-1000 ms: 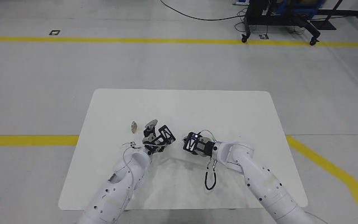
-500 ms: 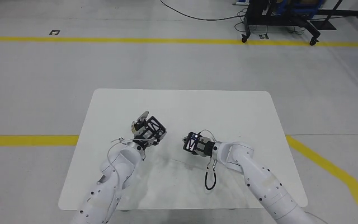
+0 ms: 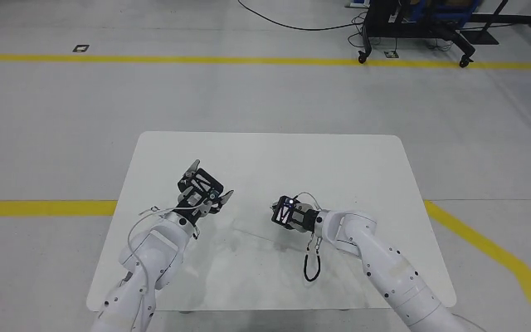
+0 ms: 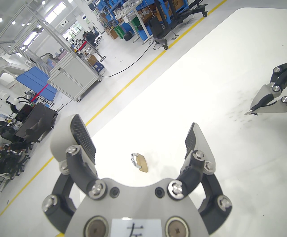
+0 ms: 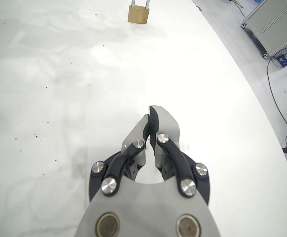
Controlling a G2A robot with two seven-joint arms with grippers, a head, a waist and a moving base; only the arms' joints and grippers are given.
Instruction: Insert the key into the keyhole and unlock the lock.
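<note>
A small brass padlock [image 4: 140, 162] with a silver shackle stands upright on the white table [image 3: 348, 166]. My left gripper [image 4: 134, 125] hangs well above it, open, with the padlock showing between its two fingers [image 4: 81, 134]. From above, the left gripper [image 3: 206, 184] is left of the table's middle. My right gripper [image 3: 276, 214] is shut near the middle, a short way to the right. A thin metal tip, seemingly the key, pokes out between its fingertips [image 4: 250, 112]. From the right gripper [image 5: 150, 113], the padlock [image 5: 138, 14] lies straight ahead, some distance off.
The table's surface carries faint dark smudges [image 4: 240, 112]. A black cable loop [image 3: 312, 264] hangs by the right forearm. Beyond the table's far edge are bare floor, a yellow line [image 3: 249, 60] and a wheeled cart [image 3: 415, 25].
My left gripper has swung left and away from the right gripper, ending open above the padlock. The right arm has stayed put.
</note>
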